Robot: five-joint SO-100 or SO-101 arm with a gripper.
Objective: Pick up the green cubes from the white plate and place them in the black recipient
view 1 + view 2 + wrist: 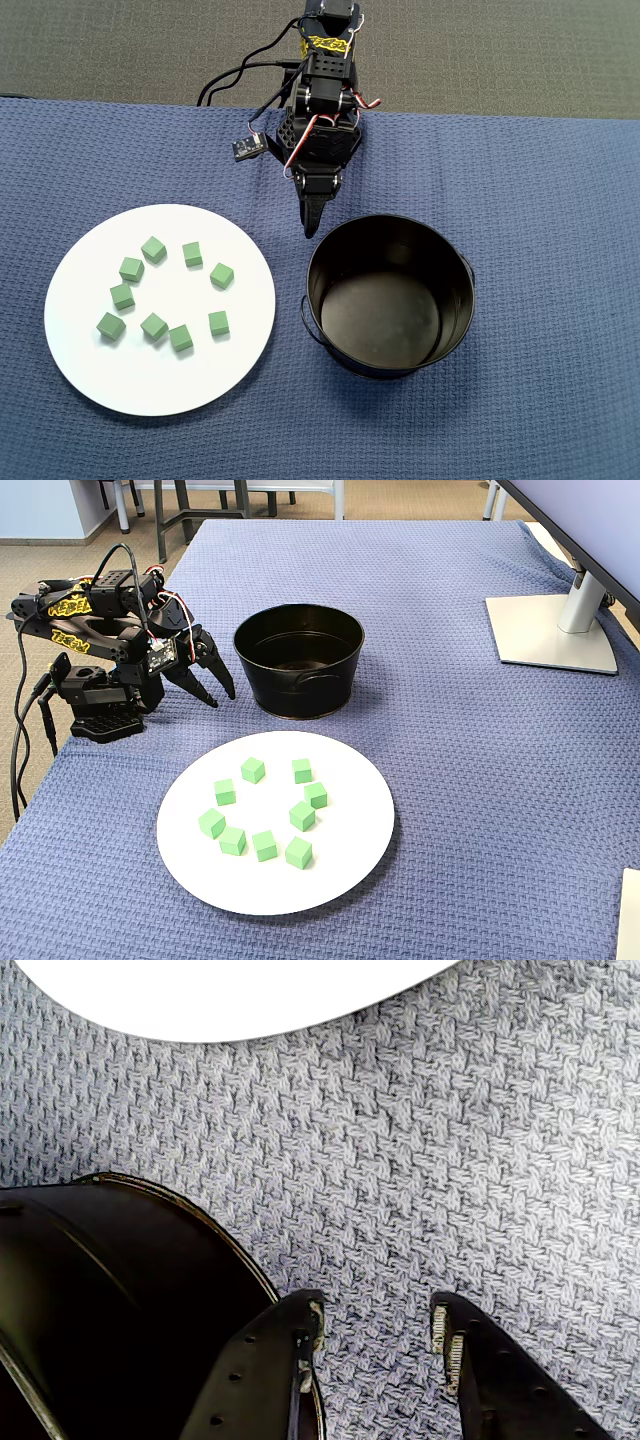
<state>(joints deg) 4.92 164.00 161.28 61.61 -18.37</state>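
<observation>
Several green cubes (153, 326) (264, 845) lie in a loose ring on the white plate (160, 385) (340, 850), at the left in the overhead view. The black recipient (465, 270) (300, 690) stands to the plate's right, and nothing shows inside it. My gripper (311, 228) (220, 695) hangs low over the blue cloth, just outside the recipient's rim and between it and the plate. In the wrist view the gripper (378, 1310) is open with only cloth between its fingers. There the recipient's rim (200, 1220) sits to the left and the plate's edge (220, 1000) at the top.
A blue woven cloth (540, 200) covers the table. The arm's base and cables (30, 710) sit at the table's left edge in the fixed view. A monitor stand (550, 630) is at the far right, and a white object (630, 910) at the bottom right corner.
</observation>
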